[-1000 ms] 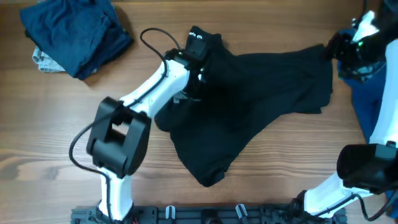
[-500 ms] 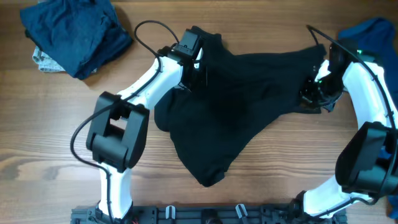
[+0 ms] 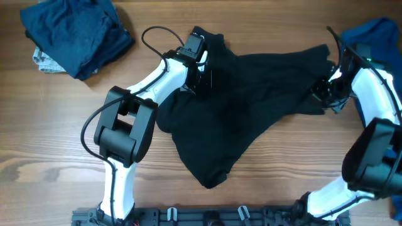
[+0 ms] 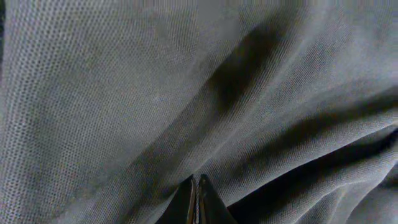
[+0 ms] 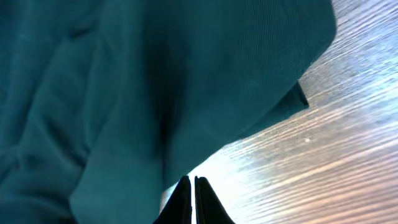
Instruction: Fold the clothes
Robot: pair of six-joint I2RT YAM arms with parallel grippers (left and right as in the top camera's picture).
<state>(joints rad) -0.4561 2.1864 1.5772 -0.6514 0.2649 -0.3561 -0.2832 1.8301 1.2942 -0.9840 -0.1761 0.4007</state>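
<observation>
Garments on the surface (image 3: 50, 144): three in all, i.e. one black garment (image 3: 251, 113), one dark navy heap (image 3: 75, 31), one royal blue garment (image 3: 375, 32). One pale patterned scrap (image 3: 43, 61) shows under the navy heap. Arms: two, left arm (image 3: 151, 85) and right arm (image 3: 377, 94), with one claw apiece: left claw (image 4: 195, 182), right claw (image 5: 190, 182).

The garment (image 3: 251, 107) is looking plain black, the folded pile (image 3: 75, 34) dark navy, the tabletop (image 3: 50, 138) brown and wood-grained.
</observation>
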